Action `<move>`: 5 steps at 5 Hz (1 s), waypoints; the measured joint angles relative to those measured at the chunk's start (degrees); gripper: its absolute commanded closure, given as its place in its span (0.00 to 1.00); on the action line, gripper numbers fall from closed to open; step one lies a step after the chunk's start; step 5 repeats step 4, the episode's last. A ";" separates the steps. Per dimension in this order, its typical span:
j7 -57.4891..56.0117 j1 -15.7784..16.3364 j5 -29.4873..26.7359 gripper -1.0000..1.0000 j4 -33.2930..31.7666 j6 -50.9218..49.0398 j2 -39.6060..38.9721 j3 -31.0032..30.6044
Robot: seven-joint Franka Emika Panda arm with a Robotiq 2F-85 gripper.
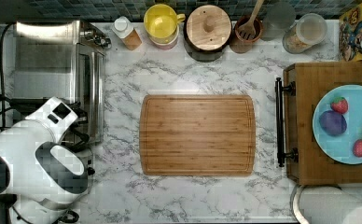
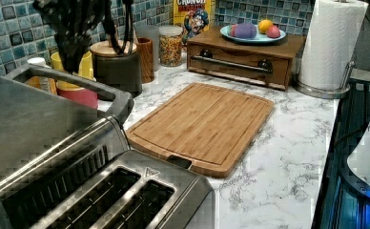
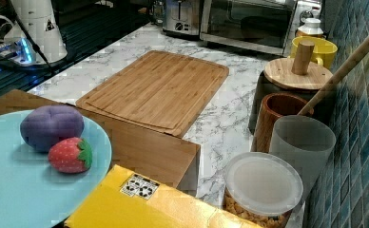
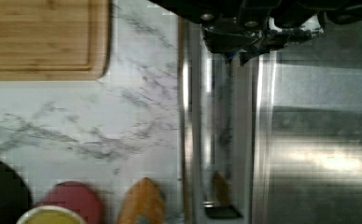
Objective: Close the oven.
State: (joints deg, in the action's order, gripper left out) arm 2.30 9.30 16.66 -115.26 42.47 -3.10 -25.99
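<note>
- Oven: one unit, at the top view's left edge of the bench, with its door facing the board. In the right view the door appears upright against the frame, and the handle runs along the top front edge.
- End effector: positioned just above the handle and door top in the wrist view. Its fingers are almost fully closed, and no object is seen in its hold.
- Step in hand, judged: seating the door. Best practice is to press squarely at mid-handle toward the oven body, then confirm no gap remains.
- Count: one toaster, one cutting board, one yellow mug, one plate and two strawberries.
</note>
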 measured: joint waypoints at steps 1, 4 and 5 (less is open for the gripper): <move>0.63 -0.26 0.18 1.00 0.95 -2.63 1.30 0.01; 0.67 0.10 2.13 1.00 1.73 -5.46 1.44 0.66; 0.67 0.10 2.13 1.00 1.73 -5.46 1.44 0.66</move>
